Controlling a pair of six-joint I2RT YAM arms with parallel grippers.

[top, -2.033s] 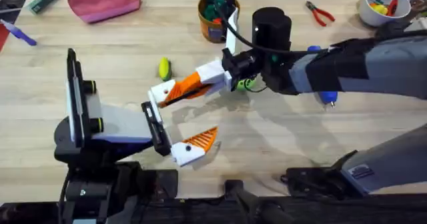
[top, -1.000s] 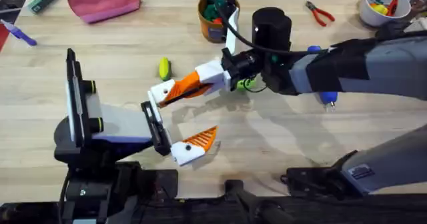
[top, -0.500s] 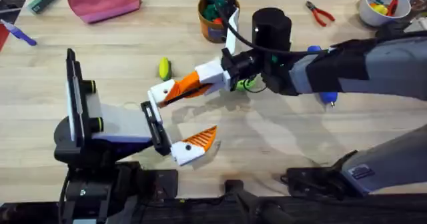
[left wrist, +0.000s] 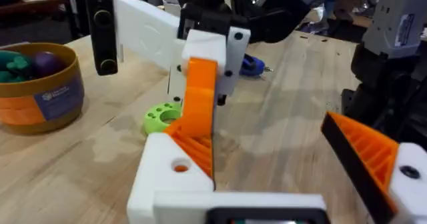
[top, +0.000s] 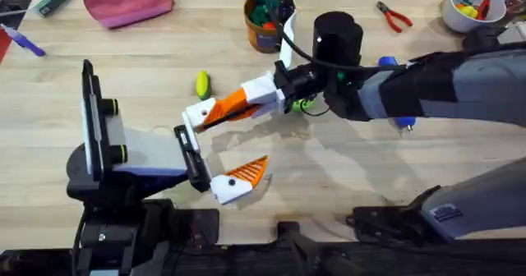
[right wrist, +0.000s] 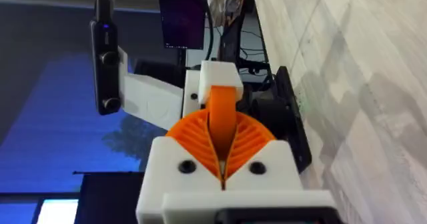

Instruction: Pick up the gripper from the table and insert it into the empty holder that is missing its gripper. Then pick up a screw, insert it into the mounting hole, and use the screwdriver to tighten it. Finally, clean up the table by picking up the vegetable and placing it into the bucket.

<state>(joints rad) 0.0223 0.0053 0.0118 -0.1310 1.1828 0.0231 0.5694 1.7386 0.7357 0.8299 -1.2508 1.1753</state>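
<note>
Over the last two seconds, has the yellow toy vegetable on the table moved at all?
No. The vegetable lies in the same spot on the table, left of the bucket and just as far from it as before.

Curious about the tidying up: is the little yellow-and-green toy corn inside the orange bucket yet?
Out. The vegetable lies on the table, apart from and left of the bucket.

table (top: 460,157): light wood | on it: vegetable (top: 201,84); bucket (top: 264,21); pink pouch (top: 127,0); pliers (top: 394,16)
</note>
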